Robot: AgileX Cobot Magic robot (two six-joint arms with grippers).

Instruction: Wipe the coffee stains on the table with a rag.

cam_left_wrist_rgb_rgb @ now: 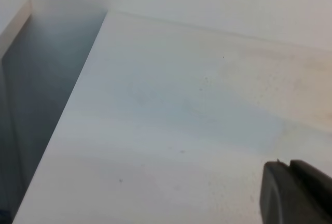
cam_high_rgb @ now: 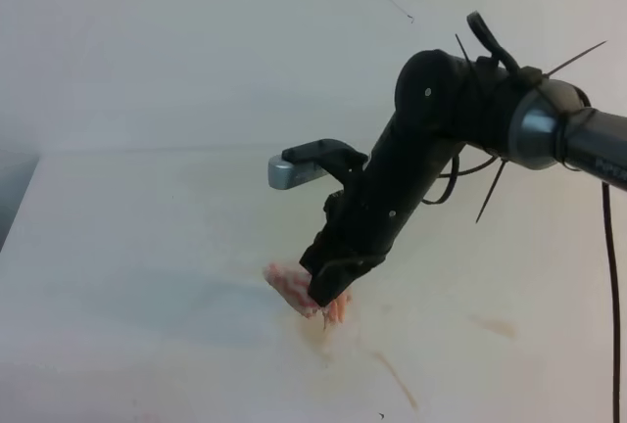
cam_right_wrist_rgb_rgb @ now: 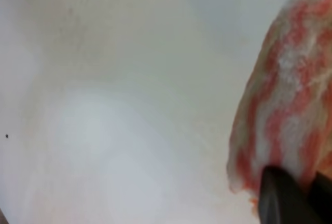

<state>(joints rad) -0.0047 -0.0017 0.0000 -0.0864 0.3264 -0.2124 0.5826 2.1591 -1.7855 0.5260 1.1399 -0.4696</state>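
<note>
The right gripper (cam_high_rgb: 328, 298), clenched on the rag (cam_high_rgb: 294, 289), holds it bunched against the table (cam_high_rgb: 127, 276), so cloth meets the coffee stains (cam_high_rgb: 396, 376).

Our right arm (cam_high_rgb: 392, 178) is matte black, with small pale screws dotting its housing. Above the fingers (cam_right_wrist_rgb_rgb: 282, 198), which are dark and blunt, sits a silver-grey camera block (cam_high_rgb: 292, 170) on a black bracket. Farther up comes a grey metallic joint collar (cam_high_rgb: 534, 129), with thin black cables (cam_high_rgb: 613, 276) and zip-tie ends sticking out.
</note>
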